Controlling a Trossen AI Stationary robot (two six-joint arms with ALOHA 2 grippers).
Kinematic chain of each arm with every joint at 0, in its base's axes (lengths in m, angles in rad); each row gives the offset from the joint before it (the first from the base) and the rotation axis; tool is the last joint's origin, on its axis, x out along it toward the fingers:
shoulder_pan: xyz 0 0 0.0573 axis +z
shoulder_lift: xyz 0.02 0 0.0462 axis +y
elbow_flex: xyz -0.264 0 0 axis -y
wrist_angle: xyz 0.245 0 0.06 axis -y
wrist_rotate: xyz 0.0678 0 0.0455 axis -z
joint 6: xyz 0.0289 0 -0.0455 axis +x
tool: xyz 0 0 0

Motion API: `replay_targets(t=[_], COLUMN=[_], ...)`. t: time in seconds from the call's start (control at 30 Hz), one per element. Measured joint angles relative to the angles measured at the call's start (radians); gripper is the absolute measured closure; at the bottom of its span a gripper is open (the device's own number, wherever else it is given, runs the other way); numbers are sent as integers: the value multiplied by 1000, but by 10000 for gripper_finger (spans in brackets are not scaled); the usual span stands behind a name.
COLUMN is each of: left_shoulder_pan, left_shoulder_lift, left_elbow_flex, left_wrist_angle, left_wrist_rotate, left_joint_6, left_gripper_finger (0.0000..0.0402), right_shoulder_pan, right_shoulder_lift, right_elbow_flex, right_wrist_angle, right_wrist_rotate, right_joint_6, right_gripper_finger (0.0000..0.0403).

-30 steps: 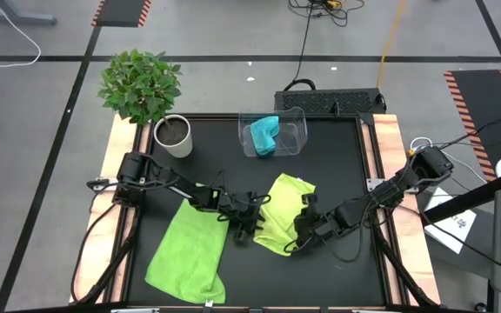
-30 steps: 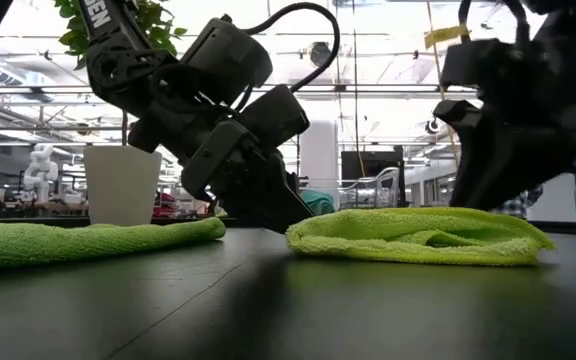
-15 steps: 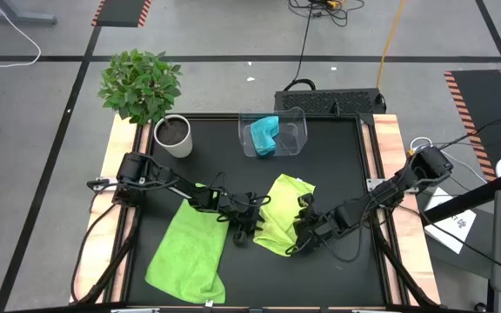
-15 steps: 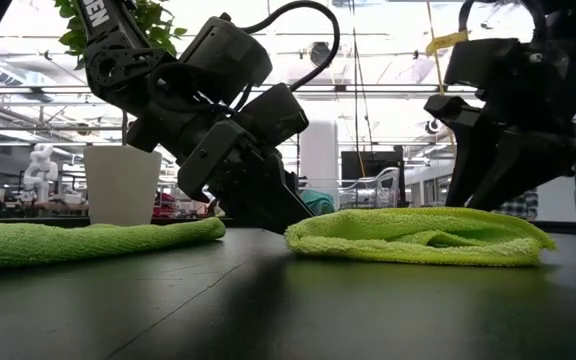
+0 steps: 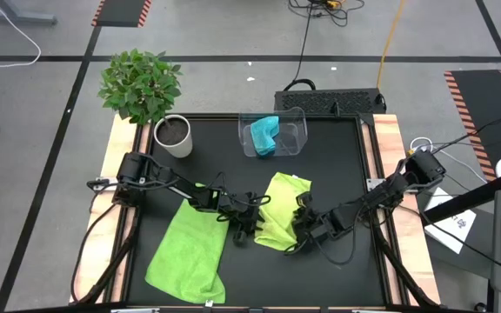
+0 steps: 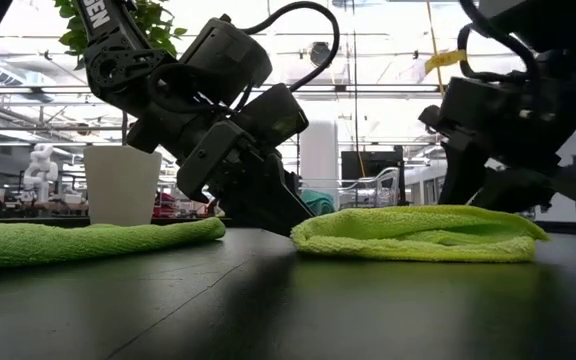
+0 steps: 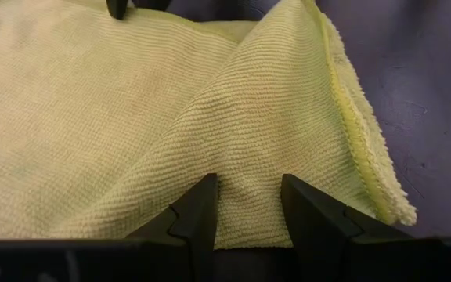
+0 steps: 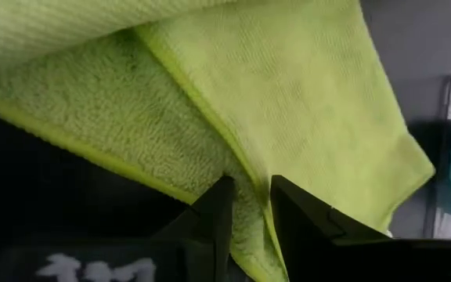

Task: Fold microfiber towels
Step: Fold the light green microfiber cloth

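A lime-green microfiber towel [image 5: 283, 209] lies bunched and partly doubled over at the table's middle. My left gripper [image 5: 252, 221] is shut on its left side, and my right gripper [image 5: 301, 235] is shut on its near right side. In the low view the left gripper [image 6: 280, 215] slants down to the towel's [image 6: 418, 235] left end. The right gripper is just above its right part. A second lime-green towel [image 5: 188, 250] lies spread flat at the near left. A turquoise towel [image 5: 264, 134] rests crumpled inside the clear bin [image 5: 296, 132]. My left gripper pinches a raised fold of the towel [image 7: 249, 184] between its two fingers, close to the towel's left hem. The fingers slant down from the table's left. The towel rests on the table around the hold. My right gripper pinches the towel's hemmed edge [image 8: 247, 178] between its two fingers, where an upper layer overlaps the fuzzy layer beneath. It slants down from the table's right. How many layers it has, I cannot tell. The towel lies on the table.
A potted plant [image 5: 140, 85] in a white pot [image 5: 174, 137] stands at the far left corner. The clear bin sits at the far edge. Bare black tabletop [image 5: 346, 165] lies to the right and along the near edge.
My right gripper has sunk toward the middle towel and rolled about its own axis, still shut on the towel. My left gripper has kept still. The towel stays on the table in much the same shape.
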Motion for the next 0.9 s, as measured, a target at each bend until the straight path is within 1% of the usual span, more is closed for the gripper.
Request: replay_targets(t=[0.4,0.63,0.83,0.9], left_shoulder_pan=[0,0,0,0], left_shoulder_lift=[0,0,0,0], left_elbow_flex=[0,0,0,0], left_wrist_angle=[-1,-2,-2,-2], left_wrist_rotate=[0,0,0,0], left_joint_6=[1,3,3,3], left_gripper_finger=[257,257,257,257], right_shoulder_pan=[-4,-4,-4,-5], right_shoulder_lift=[3,3,3,3], right_elbow_flex=[1,73,81,81], right_wrist_angle=[3,-134,-113,-108], right_wrist_rotate=[-3,-4,-6,-41], right_joint_6=[-17,28,23,30], right_gripper_finger=[321,321,321,321])
